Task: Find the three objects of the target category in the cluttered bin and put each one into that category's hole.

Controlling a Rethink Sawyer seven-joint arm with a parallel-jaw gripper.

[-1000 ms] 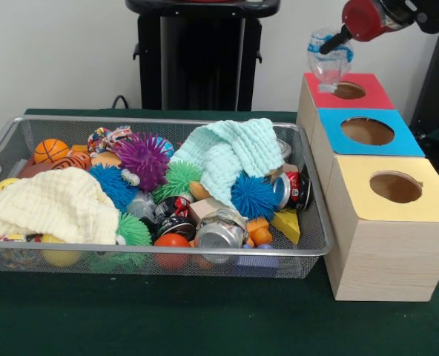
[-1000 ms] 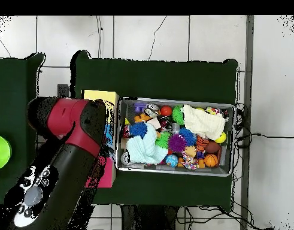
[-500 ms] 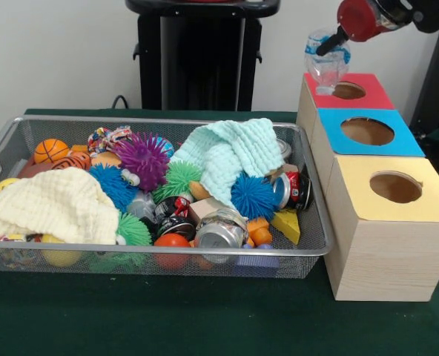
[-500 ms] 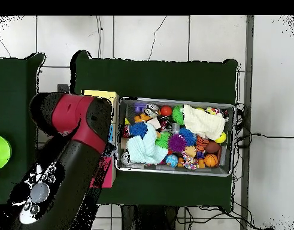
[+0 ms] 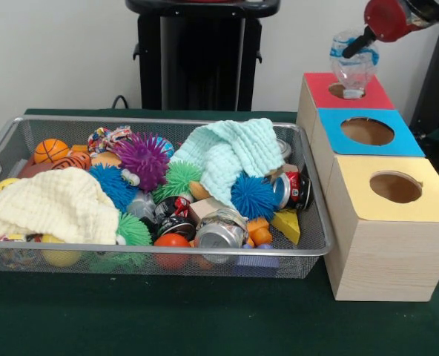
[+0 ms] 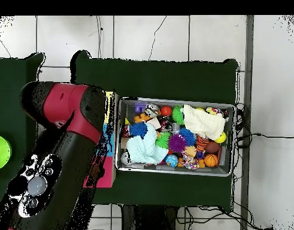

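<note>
One bottle: a clear plastic bottle with a blue label hangs upside down over the red-topped box, its lower end at or just inside that box's round hole; whether it touches the rim cannot be told.
Pincer: the pincer reaches in from the upper right of the front view beneath the red part of the arm; a dark finger lies against the bottle's upper part, so it has hold of the bottle, closed around it.
Blue hole: the blue-topped box's hole sits in the middle box of the row, just nearer the camera than the bottle, with nothing in its opening.
Yellow box: the yellow-topped box stands nearest the camera, touching the blue one.
Bin: the wire mesh bin lies on the green bench beside the boxes, filled with clutter.
Clutter: a mint cloth, a cream cloth, a purple spiky ball, a blue spiky ball and a dented can show among it.
Overhead: the arm covers most of the boxes; the bin's rim is just beside it, and the bottle is hidden.
</note>
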